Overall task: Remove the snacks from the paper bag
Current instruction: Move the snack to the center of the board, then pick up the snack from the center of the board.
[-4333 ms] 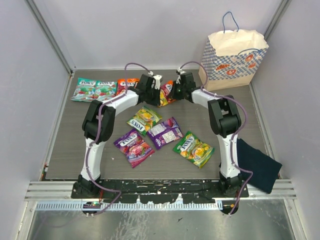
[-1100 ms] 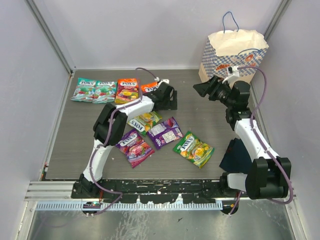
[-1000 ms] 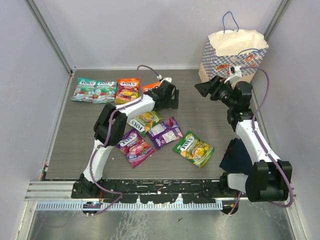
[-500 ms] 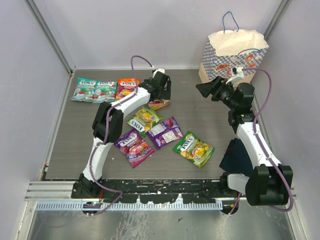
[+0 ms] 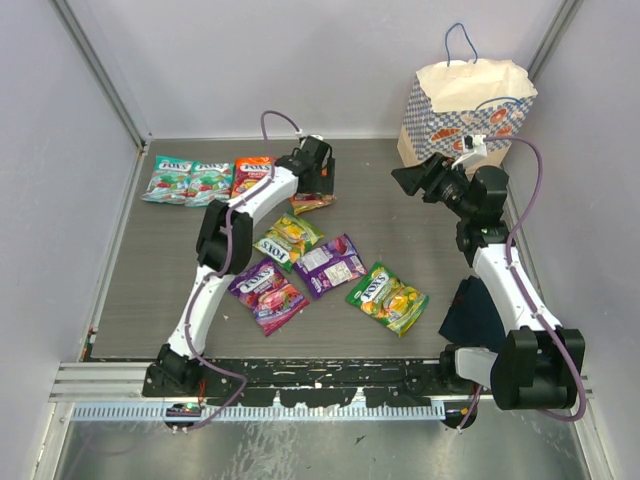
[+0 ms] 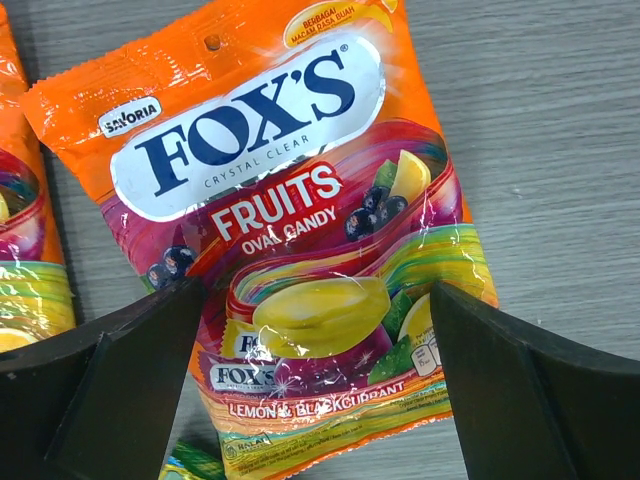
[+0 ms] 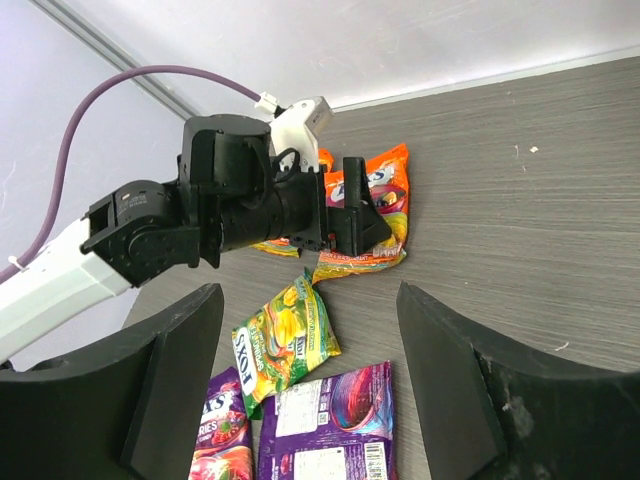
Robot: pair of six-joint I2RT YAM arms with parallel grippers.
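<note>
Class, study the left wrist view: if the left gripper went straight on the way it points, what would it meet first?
The orange packet, lying flat on the table, squarely ahead of the open left gripper. How far off it is, the view does not settle.

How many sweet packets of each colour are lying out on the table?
Teal packets: 2
Orange packets: 2
Green-yellow packets: 2
Purple packets: 2
Total: 8
</note>
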